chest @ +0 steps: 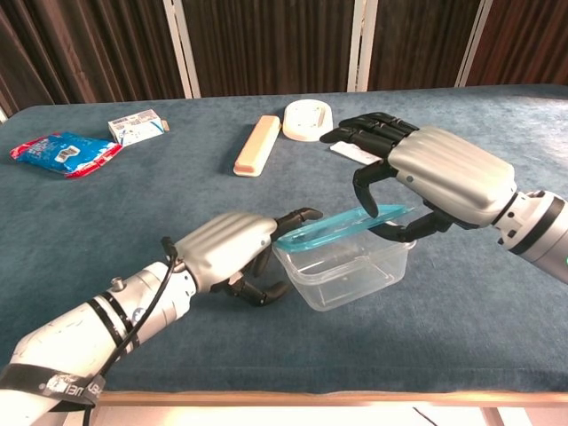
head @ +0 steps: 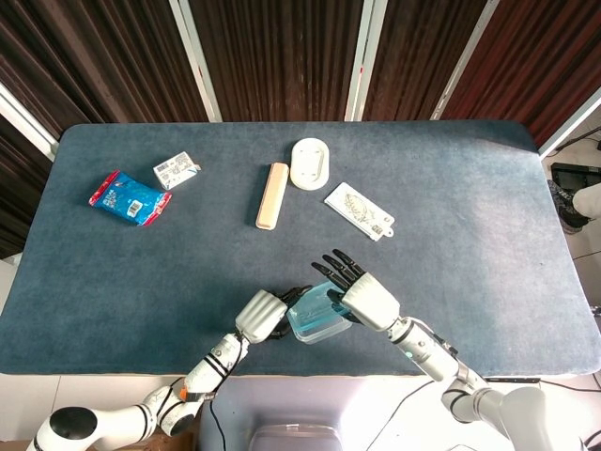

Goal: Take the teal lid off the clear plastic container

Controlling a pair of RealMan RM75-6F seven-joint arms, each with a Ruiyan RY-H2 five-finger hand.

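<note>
Right hand: the right hand (chest: 444, 173) is pinching the far right edge of the teal lid (chest: 346, 224) between thumb and a curled finger, its other fingers (chest: 368, 131) spreading out above; in the head view the right hand (head: 366, 298) is sitting over the right side of the lid (head: 310, 305).
Left hand: the left hand (chest: 226, 248) is bracing against the left wall of the clear plastic container (chest: 346, 266), one fingertip reaching over the lid's low end and the rest curling in beside the wall; in the head view the left hand (head: 260, 315) is touching the container's left side.
Lid: it is tilting, right end raised off the rim, left end staying low near the container's left corner.
Container: it is standing upright on the blue table (head: 470, 207) near the front edge, just ahead of the robot's body, between the two hands.
Open room: bare cloth is lying to the right of the right hand and across the table's far right; the front edge is sitting close behind both wrists.
Far objects: a tan bar (head: 272, 194), a white oval dish (head: 309, 163) and a white patterned card (head: 359, 210) are lying well beyond the container at mid-table.
Left corner: a blue and red packet (head: 130, 197) and a small white box (head: 176, 170) are lying side by side, well apart from the hands.
Writing: print is showing on the packet, box and card, but it is too small to read.
</note>
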